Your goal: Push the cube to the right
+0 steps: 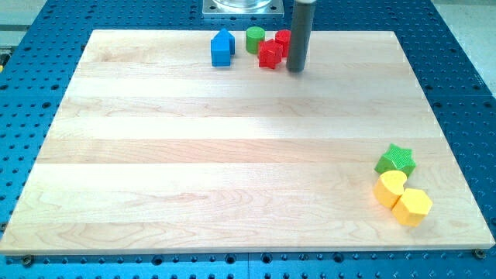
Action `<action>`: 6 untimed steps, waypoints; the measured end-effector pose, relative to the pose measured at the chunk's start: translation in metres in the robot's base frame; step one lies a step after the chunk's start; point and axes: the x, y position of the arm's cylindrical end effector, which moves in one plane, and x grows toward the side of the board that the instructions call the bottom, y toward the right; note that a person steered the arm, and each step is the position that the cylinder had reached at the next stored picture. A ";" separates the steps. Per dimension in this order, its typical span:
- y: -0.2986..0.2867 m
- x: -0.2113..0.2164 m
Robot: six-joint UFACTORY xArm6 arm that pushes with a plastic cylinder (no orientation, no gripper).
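My tip [296, 70] rests on the wooden board [232, 155] near the view's top, just right of centre. A red star-shaped block [270, 54] lies just left of the tip, close to it. A second red block [283, 39] sits behind it, partly hidden by the rod; its shape is unclear. A green cylinder [255, 38] stands left of the red blocks. A blue cube sits further left, with a blue triangular block right behind it.
At the view's bottom right a green star [396, 161], a yellow heart-like block [390, 188] and a yellow hexagon [412, 206] cluster together near the board's right edge. A metal mount [240, 8] stands past the board's top edge.
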 end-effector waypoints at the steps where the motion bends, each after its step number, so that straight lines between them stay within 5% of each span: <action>1: -0.048 0.009; 3: -0.052 -0.024; 4: -0.147 0.003; 5: -0.167 -0.028; 6: -0.147 -0.049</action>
